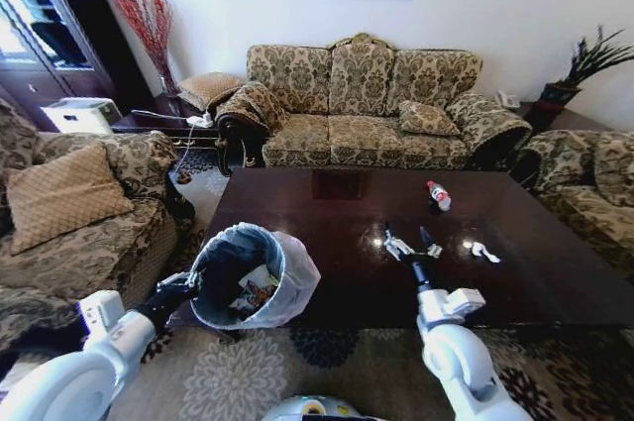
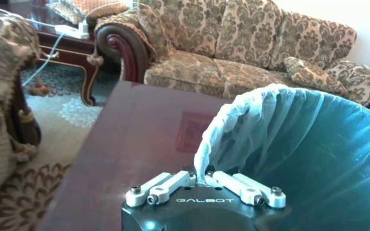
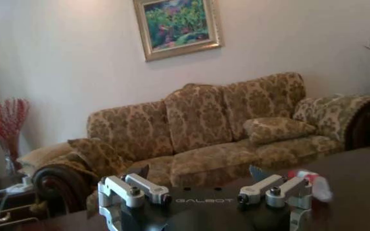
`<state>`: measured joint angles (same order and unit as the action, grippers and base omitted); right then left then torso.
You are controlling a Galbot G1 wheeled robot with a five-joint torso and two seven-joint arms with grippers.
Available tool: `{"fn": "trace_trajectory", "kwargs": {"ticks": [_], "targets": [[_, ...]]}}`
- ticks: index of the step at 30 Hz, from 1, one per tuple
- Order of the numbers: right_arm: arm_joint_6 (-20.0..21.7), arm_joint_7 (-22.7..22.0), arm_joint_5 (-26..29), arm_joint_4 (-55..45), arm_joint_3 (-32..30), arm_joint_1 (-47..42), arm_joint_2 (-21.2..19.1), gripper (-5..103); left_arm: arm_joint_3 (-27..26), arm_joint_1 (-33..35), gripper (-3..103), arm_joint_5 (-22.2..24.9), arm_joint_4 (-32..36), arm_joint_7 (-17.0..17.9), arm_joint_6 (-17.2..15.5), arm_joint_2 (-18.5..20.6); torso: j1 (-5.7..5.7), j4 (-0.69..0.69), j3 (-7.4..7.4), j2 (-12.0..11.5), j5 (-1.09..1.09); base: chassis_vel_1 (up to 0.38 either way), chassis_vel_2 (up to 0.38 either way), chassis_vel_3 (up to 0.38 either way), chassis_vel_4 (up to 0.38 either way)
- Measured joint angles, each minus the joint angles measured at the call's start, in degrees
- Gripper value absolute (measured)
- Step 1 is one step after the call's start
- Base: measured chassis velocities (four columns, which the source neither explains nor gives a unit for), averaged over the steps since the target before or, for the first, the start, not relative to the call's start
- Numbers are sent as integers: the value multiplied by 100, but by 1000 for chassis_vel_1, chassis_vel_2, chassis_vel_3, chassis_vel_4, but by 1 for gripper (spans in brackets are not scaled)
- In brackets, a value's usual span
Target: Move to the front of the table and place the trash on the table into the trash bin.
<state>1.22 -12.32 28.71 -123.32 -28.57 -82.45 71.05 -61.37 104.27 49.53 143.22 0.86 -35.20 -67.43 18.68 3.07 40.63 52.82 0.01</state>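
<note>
Nearest you, the left tool (image 2: 202, 185) sits clenched on the bag-lined rim of the trash bin (image 1: 282, 277), holding the bin at the near left corner of the bench (image 1: 327, 243); wrappers already lie inside. Your right tool (image 1: 413, 246) hovers over the bench's near middle, its jaws spread wide and holding nothing. A white scrap (image 1: 484, 253) lies a little to its right, with its long axis running left to right. Farther out, ahead and slightly right of the right tool, the bottle (image 1: 438, 195) lies on its side, long axis running away from you, red cap at the far end. The right arm is plainly the nearer one to both pieces.
</note>
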Motion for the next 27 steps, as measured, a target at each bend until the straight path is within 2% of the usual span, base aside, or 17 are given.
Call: {"fn": "trace_trajectory", "kwargs": {"ticks": [6, 9, 14, 17, 18, 19, 20, 22, 27], "targets": [[-70, -1, 11, 331, -64, 42, 30, 100, 30, -6, 0, -22, 0, -17, 27, -41, 0, 2, 0, 0, 3, -282, -258, 269, 257], [-93, -13, 11, 469, -96, 92, 41, 100, 50, -4, 0, -107, 0, -36, 53, -40, 1, 2, 0, 0, -2, -337, -323, 304, 295], [-149, -206, -12, 1088, -179, 370, 44, 100, 46, 1, 0, -320, 1, -129, 144, -37, 1, 0, 1, 0, 5, -321, -321, 325, 336], [-67, -609, 2, 1839, -177, 800, 112, 100, 52, 5, 0, -331, 1, -157, 154, -62, 0, 0, 0, 0, -1, -274, -253, 259, 244], [-67, -609, 2, 1839, -177, 800, 112, 100, 52, 5, 0, -331, 1, -157, 154, -62, 0, 0, 0, 0, -1, -264, -186, 191, 210], [-22, -697, 2, 1989, -170, 881, 130, 100, 57, 6, 0, -331, 3, -162, 155, -66, -1, -2, 0, 0, 6, -142, -186, 191, 137], [21, -770, 2, 2110, -157, 943, 144, 100, 62, 6, 0, -331, 5, -163, 156, -69, 1, 2, 1, 0, 8, -40, -113, 84, 29], [24, -777, 1, 2120, -157, 950, 145, 100, 62, 6, 0, -331, 5, -163, 156, -70, 1, 2, 1, -1, 6, -40, -53, 37, 29], [34, -787, -2, 2135, -144, 961, 152, 100, 62, 7, 0, -329, 4, -157, 157, -68, 0, -1, 0, 0, -11, 36, 30, -11, -14]]}}
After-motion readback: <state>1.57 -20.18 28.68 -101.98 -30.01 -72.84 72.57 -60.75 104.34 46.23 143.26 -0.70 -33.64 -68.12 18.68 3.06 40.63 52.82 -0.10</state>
